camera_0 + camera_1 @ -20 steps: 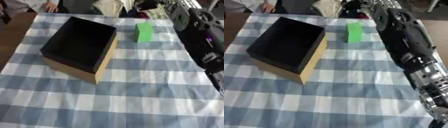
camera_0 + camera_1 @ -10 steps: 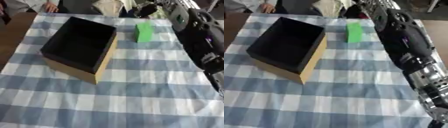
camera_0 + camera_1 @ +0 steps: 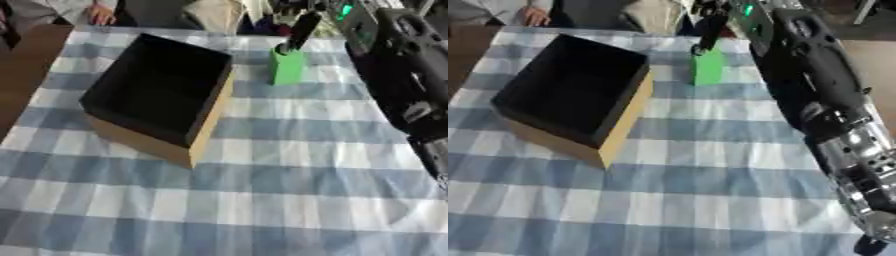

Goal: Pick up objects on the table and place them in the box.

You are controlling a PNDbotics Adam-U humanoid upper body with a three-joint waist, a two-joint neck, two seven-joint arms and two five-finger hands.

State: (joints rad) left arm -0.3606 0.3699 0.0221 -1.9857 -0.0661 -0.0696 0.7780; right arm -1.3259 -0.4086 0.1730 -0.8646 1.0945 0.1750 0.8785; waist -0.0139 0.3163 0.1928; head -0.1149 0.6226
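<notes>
A table covered with a blue-and-white checked cloth (image 3: 262, 200) fills the view, with bare brown table top along its left edge and dark clutter beyond the far edge at 12 o'clock. The box (image 3: 162, 95), open-topped with a black interior and tan cardboard walls, sits askew toward 10 o'clock of the cloth, and the green block (image 3: 286, 66), a plain upright rectangular solid with no legible marking, stands at about 1 o'clock, well apart from the box. The right hand (image 3: 300, 31), on a black arm entering from the upper right, reaches down with dark fingers meeting the top of the green block, though whether they close on it cannot be told; the left hand does not show.
</notes>
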